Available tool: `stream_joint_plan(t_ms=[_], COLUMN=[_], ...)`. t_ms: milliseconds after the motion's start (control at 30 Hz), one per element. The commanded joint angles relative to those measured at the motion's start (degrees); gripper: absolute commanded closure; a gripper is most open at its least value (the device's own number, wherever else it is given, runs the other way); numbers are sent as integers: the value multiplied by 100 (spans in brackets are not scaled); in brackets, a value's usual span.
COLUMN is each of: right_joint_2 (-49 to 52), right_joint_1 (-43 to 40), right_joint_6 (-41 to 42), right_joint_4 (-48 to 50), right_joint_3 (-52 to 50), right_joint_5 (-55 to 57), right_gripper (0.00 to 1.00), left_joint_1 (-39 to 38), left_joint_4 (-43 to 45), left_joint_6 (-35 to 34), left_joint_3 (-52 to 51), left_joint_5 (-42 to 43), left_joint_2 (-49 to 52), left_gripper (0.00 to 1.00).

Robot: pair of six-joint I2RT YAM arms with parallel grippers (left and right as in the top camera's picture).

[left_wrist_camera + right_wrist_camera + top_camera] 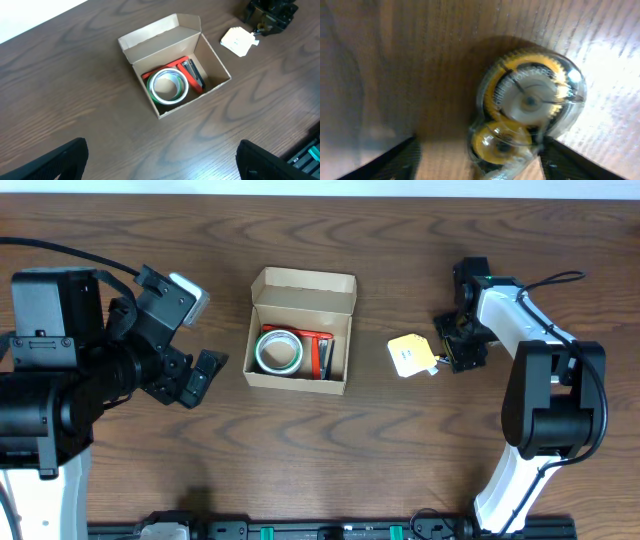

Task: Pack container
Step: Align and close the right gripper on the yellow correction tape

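Note:
The container (303,282), a tan cardboard box with its lid flap up, sits mid-table and shows again in the left wrist view (165,42). Inside lie a green-edged tape roll (279,351) (169,86) and a red item (322,352) (192,80). A yellow-and-clear correction tape dispenser (411,355) (527,112) rests on the table to its right. My right gripper (450,345) (480,162) straddles the dispenser's near end. One finger touches it and a gap remains at the other. My left gripper (200,330) (162,165) hangs wide open left of the box, holding nothing.
The dark wood table (330,450) stretches around the box. A black rail (320,530) runs along the front edge. The right arm's white body (520,330) reaches in from the right.

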Motion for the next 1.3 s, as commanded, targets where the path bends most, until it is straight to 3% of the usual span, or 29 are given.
stream_joint_plan(t_ms=[0,467,900,967,1100,1133,1267], right_joint_2=[151,151,131,127,122,114,11], right_joint_1=[55,55,55,55,46,42,13], right_joint_6=[79,74,-509,-509,-619,-688,-750], right_joint_4=[22,28,9,-61,-245,-273,-579], right_joint_3=[-11,-11,7,7,7,9,26], right_joint_5=[249,313,46,50,52,50,59], right_gripper=[31,66,87,80,37,31,19], left_joint_1=[35,35,35,35,35,35,35], left_joint_4=[-17,-17,-17,-17,-17,-17,-17], left_joint_6=[83,83,83,83,83,83,83], left_joint_3=[79,79,79,79,79,79,79], left_joint_5=[90,90,90,90,90,90,90], left_joint_2=[4,4,4,4,4,4,4], left_gripper=[5,5,5,5,5,5,5])
